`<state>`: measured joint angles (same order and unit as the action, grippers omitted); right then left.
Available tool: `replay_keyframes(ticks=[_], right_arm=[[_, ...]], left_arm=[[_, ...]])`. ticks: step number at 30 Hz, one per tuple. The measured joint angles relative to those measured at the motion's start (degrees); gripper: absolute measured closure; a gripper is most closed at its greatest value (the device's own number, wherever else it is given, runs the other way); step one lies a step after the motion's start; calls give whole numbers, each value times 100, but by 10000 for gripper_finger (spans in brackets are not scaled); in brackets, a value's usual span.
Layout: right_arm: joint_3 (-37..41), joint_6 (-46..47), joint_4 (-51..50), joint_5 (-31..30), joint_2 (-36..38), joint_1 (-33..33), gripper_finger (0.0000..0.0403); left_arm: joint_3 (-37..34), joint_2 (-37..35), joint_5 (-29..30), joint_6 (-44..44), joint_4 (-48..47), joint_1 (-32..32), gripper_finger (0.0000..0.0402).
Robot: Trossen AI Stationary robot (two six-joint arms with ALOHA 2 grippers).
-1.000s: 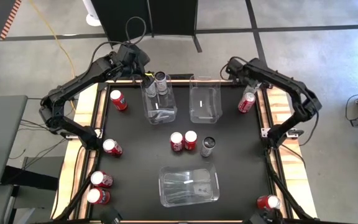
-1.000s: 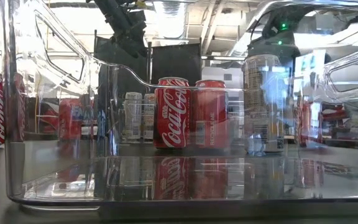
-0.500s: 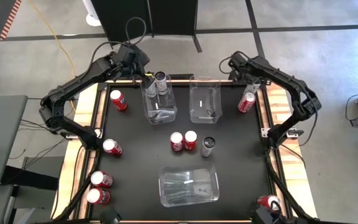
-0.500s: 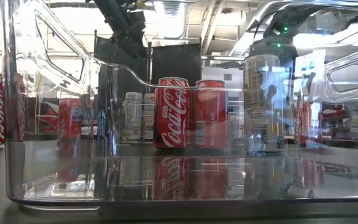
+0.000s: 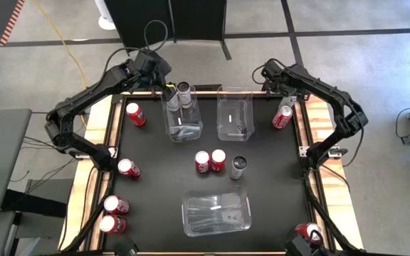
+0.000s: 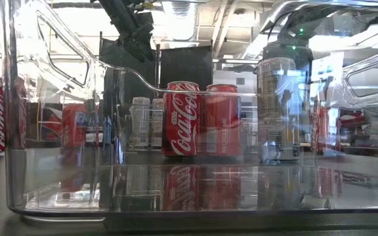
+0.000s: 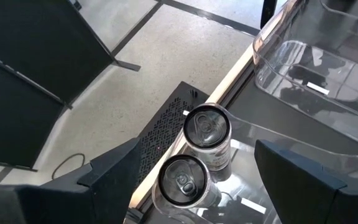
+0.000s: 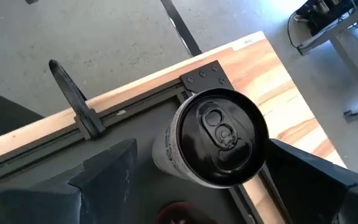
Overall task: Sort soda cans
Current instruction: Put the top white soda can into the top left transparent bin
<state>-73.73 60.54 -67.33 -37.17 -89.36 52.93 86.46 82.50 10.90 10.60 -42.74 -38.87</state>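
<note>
Evidently sorting by colour: two silver cans (image 7: 207, 134) upright inside the clear bin (image 5: 184, 126), side by side at its far end, no red one among them. Directly above that bin, the left gripper (image 7: 197, 144), fingers spread wide and holding nothing, so as to stay clear of the pair. Well to the right of the bin, past a second bin (image 5: 233, 121), the right gripper (image 8: 201, 149), fingers clenched, as it seems, on a third silver can (image 8: 219, 137), lifted and tilted, probably bound for the same bin. Nearer than the bin and to both sides of it, red cans (image 5: 202, 162) untouched on the tabletop (image 5: 155, 185).
</note>
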Motion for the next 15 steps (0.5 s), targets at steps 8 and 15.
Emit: replay_keyframes(ticks=[8,15], right_arm=[[-4,50,409,365,7,26,34],[-24,25,768,513,22,-167,34]], left_arm=[[0,0,4,284,-1,0,93],[0,0,4,374,-2,0,93]])
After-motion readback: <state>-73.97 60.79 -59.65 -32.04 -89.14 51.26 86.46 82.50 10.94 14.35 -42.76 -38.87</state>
